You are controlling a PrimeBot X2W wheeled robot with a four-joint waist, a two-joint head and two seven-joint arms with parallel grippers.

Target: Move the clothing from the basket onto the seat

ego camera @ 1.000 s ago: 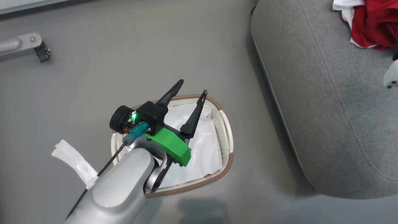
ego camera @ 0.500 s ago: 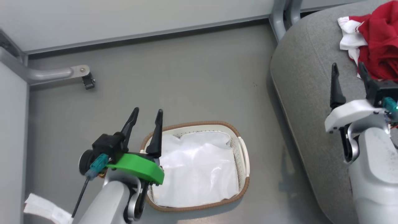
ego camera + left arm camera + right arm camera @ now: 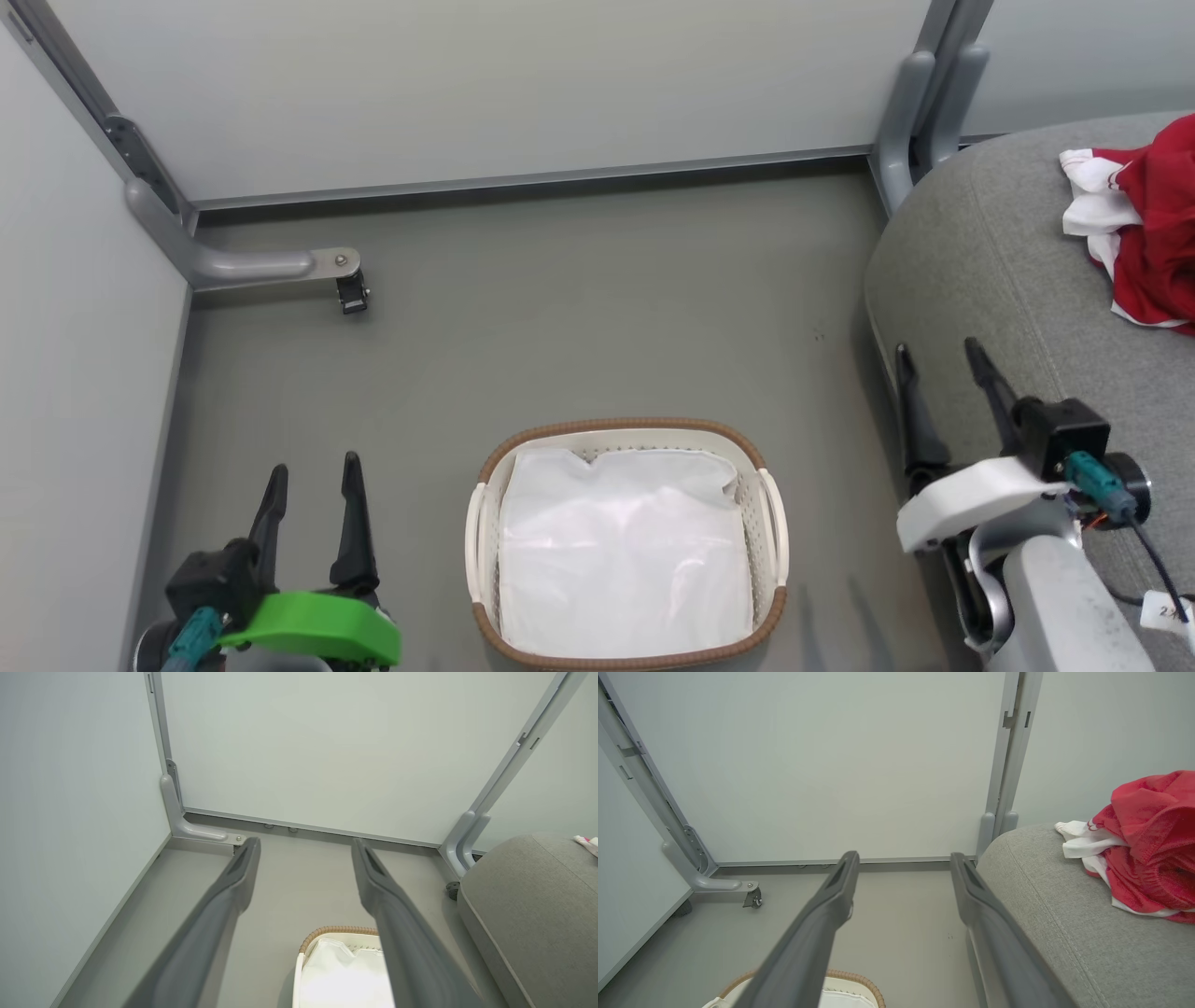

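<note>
The red clothing (image 3: 1158, 233) with white trim lies bunched on the grey seat (image 3: 1008, 271) at the right; the right wrist view has the clothing (image 3: 1148, 858) on the seat (image 3: 1045, 914) too. On the floor stands the white basket (image 3: 770, 518) with a brown rim, holding just a white liner sheet (image 3: 625, 555). My left gripper (image 3: 313, 467) is open at the lower left, beside the basket and apart from it. My right gripper (image 3: 938, 350) is open at the seat's left edge, nothing between its fingers. The basket (image 3: 336, 933) rim shows low in the left wrist view.
Pale partition walls (image 3: 523, 84) close the back and left. A grey metal foot with a caster (image 3: 350, 289) juts onto the floor at the back left, and a post (image 3: 920, 103) stands by the seat's corner. Bare grey floor (image 3: 579, 317) lies behind the basket.
The head camera has tilted up and back, showing walls and both arms. My left gripper has come off the basket to its left side; my right gripper has drawn back from the clothing.
</note>
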